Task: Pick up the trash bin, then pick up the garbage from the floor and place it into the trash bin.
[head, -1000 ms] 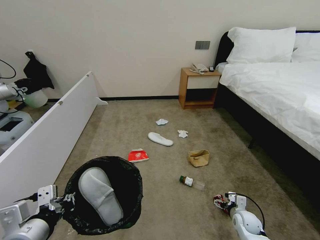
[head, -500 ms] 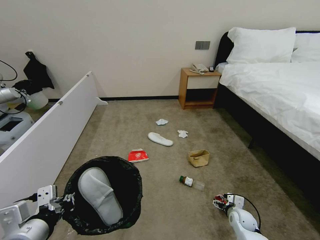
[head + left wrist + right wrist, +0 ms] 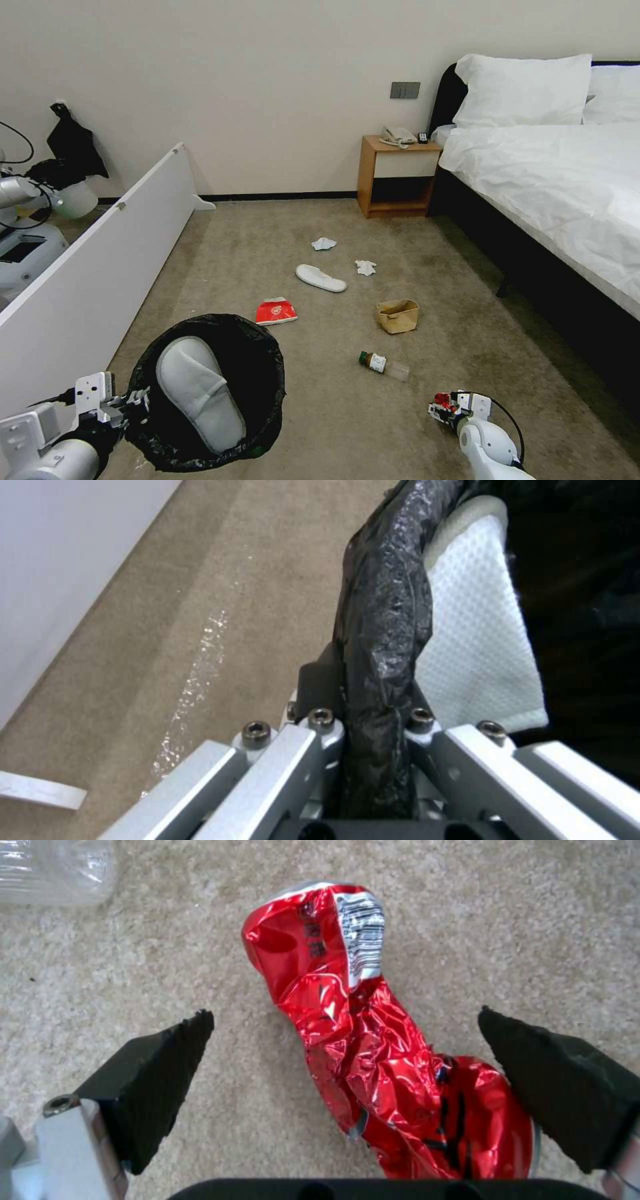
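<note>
The crushed red can [image 3: 373, 1060] lies on the beige carpet [image 3: 320, 407], now flanked by the black pads of my right gripper [image 3: 347, 1060], which stands open around it without touching. Over the last second my right arm has moved almost straight down, settling the jaws astride the can beside the clear bottle [image 3: 385, 364]. My left gripper [image 3: 367, 725] stays clamped on the bag-lined rim of the trash bin [image 3: 267, 360], held at my left with one white slipper [image 3: 197, 390] already inside. The closing squeeze looks like the step at hand. The other slipper [image 3: 321, 277], red packet [image 3: 276, 311], paper bag [image 3: 397, 315] and tissues [image 3: 324, 243] wait farther out.
</note>
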### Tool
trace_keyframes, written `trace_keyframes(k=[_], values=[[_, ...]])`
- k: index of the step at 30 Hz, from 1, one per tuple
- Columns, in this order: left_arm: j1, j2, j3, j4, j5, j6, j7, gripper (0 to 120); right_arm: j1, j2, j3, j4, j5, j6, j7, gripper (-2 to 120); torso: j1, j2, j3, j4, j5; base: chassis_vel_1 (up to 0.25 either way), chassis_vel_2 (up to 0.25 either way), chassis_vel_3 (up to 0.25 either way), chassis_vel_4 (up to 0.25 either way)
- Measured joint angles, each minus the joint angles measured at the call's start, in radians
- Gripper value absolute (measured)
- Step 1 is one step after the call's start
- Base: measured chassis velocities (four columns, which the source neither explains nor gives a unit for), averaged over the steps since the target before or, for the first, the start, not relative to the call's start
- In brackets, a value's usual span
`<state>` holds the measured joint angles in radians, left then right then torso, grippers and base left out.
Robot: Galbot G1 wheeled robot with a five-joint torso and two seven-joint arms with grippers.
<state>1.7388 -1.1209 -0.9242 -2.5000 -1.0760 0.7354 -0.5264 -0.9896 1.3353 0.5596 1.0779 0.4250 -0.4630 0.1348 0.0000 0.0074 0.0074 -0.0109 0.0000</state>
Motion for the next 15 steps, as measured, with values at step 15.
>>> trace_keyframes(k=[15], values=[[-0.005,0.002,-0.002,0.0,-0.003,0.0,0.0,3,0.011,-0.003,-0.011,-0.018,-0.02,-0.009,-0.009,98,0.0,0.0,0.0,0.0,0.0,0.0,0.0,0.0,0.0]])
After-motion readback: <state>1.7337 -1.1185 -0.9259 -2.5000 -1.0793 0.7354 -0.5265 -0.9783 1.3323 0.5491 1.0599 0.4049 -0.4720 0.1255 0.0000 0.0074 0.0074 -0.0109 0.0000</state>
